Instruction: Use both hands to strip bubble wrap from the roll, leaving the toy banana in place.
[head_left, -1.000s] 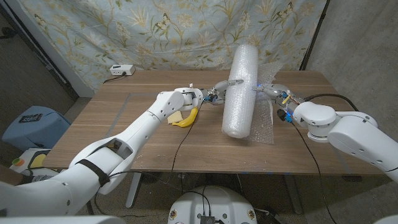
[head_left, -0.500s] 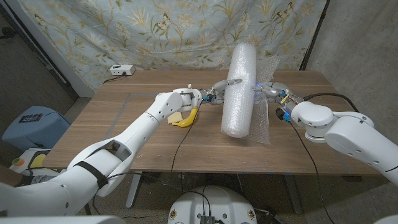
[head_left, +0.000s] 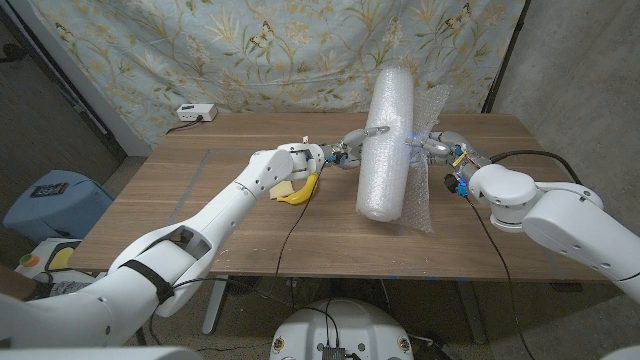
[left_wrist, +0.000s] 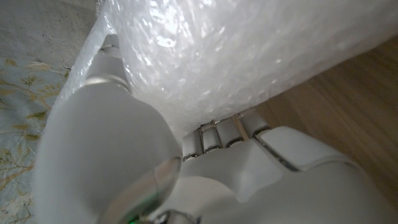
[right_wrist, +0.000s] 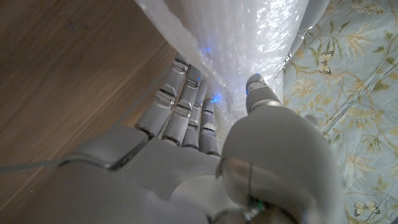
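The bubble wrap roll (head_left: 386, 140) is held up above the middle of the wooden table (head_left: 200, 210). My left hand (head_left: 346, 152) grips the roll's left side; in the left wrist view its fingers (left_wrist: 219, 132) press into the roll (left_wrist: 249, 50). My right hand (head_left: 440, 148) is at the roll's right side and pinches the loose bubble wrap sheet (head_left: 428, 195), which hangs from the roll down to the table. The right wrist view has that hand (right_wrist: 186, 162) curled against the wrap (right_wrist: 249, 37). The yellow toy banana (head_left: 302, 190) lies on the table left of the roll, under my left forearm.
A small white box (head_left: 195, 113) sits at the table's back left corner. Thin black cables (head_left: 290, 235) run from both wrists over the front edge. A floral curtain (head_left: 250, 50) hangs behind the table. A blue bin (head_left: 50, 200) stands on the floor to the left.
The loose sheet still hangs beside the roll. My right hand has drawn a little closer to the roll. The banana has stayed put.
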